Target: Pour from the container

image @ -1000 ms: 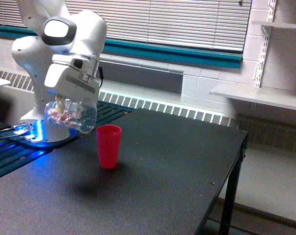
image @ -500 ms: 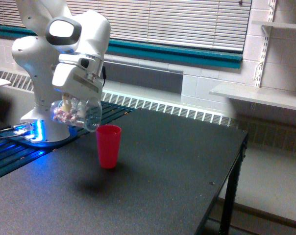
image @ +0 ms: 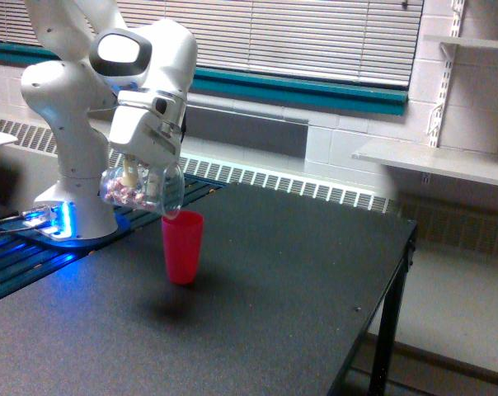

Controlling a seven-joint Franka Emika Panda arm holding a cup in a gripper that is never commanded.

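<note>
Black table fills the lower field; white arm rises from its base at 9 o'clock, beside a blue-lit plate; gripper hangs at 10 o'clock from frame centre, its fingers clamped on the container; the container, a clear cup, lies tipped nearly on its side in the air, mouth toward 3 o'clock, pinkish-white candies gathered in its lower part; red cup stands upright on the table at 5 o'clock from the container, its rim just beneath the container's mouth.
</note>
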